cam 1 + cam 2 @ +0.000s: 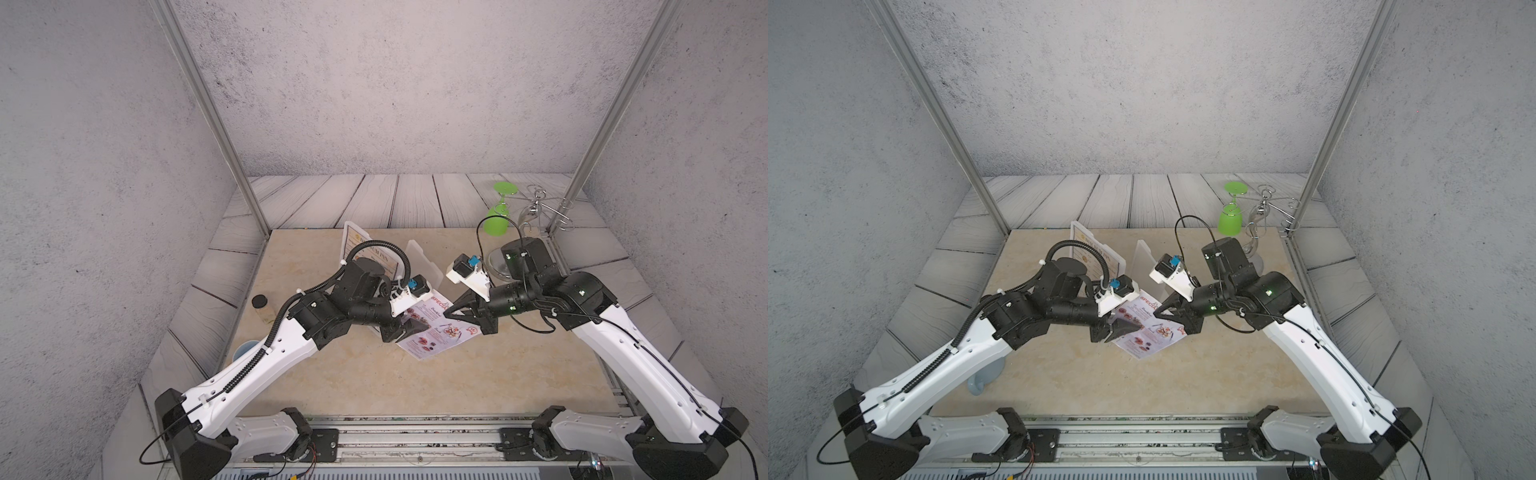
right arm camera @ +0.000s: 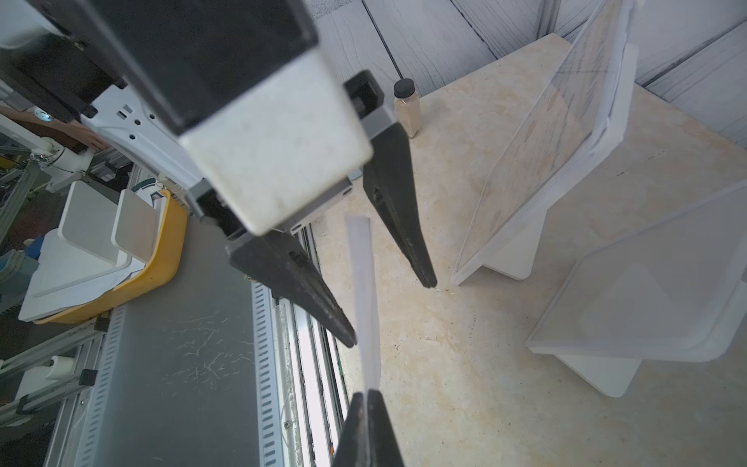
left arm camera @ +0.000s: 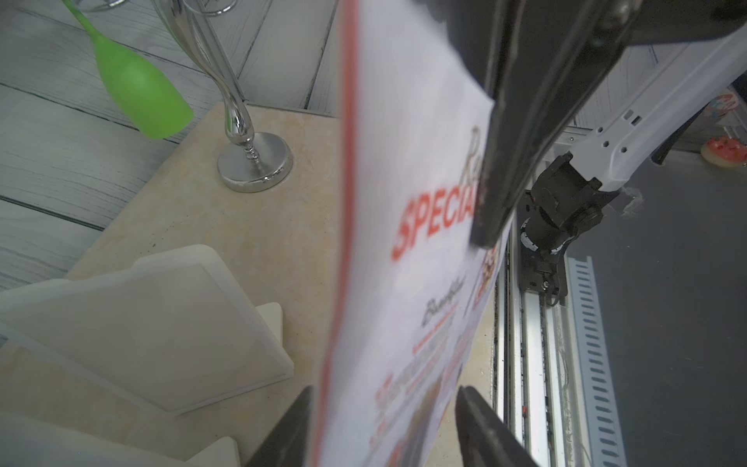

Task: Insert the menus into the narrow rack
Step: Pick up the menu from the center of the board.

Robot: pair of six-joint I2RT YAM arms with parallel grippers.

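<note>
The counter [image 1: 374, 382] is carrying the white narrow rack [image 1: 422, 262] toward its far side. The larger DIM SUM INN menu [image 1: 353, 245] is already standing upright in one of the rack's slots, and the plain divider beside it is showing an empty gap. The smaller SPECIAL MENU sheet [image 1: 436, 332] is hanging above the counter between the two arms, just in front of the rack. The right tool [image 1: 449, 318] is pinching one edge of this sheet with its jaws clamped together. The left tool [image 1: 415, 328] is straddling the opposite side with its jaws apart, not yet gripping. This looks like a handover or regrasp of the second menu. Next, the left tool needs to be closing on the sheet, then standing it on edge, lining it up with the free slot and lowering it in.
</note>
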